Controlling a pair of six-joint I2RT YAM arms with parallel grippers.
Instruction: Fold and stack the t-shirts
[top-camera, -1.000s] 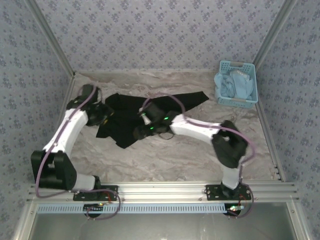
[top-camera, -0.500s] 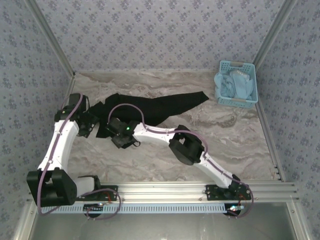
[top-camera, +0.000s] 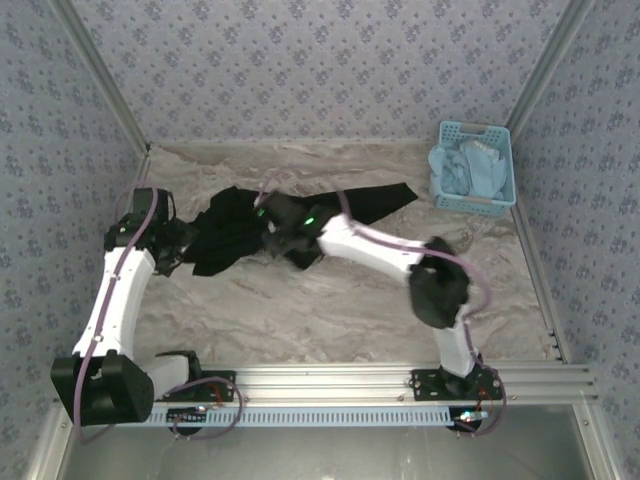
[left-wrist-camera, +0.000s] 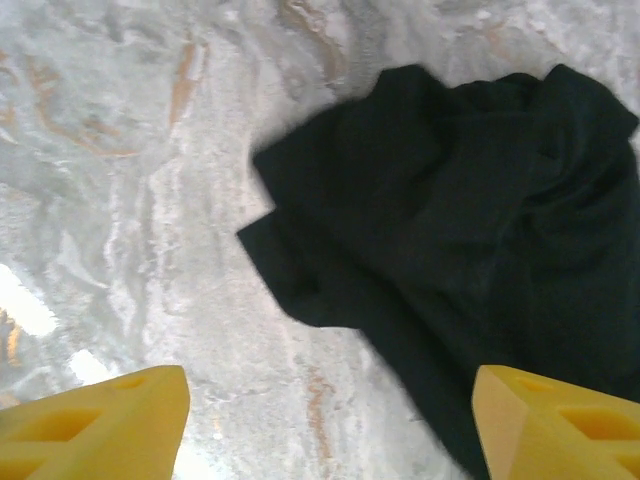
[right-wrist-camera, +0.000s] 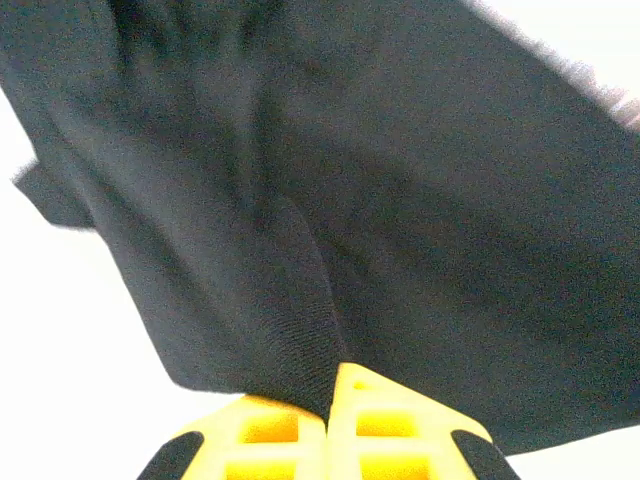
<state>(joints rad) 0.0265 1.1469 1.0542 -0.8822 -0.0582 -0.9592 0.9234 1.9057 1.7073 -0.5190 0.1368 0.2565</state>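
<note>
Where the left gripper hangs just left of the t-shirt, its yellow fingers stand wide apart over the marbled table. The shirt, limp matte black cloth, lies crumpled, one long tail reaching right toward a blue basket. Up close, the right gripper is pinched tight on a fold. Floral-papered walls stand behind.

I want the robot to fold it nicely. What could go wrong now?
The right gripper pinches just a small fold of the black shirt, so the cloth might slip out. The left gripper is open and holds nothing, so a one-sided pull could bunch the crumpled shirt more.
</note>
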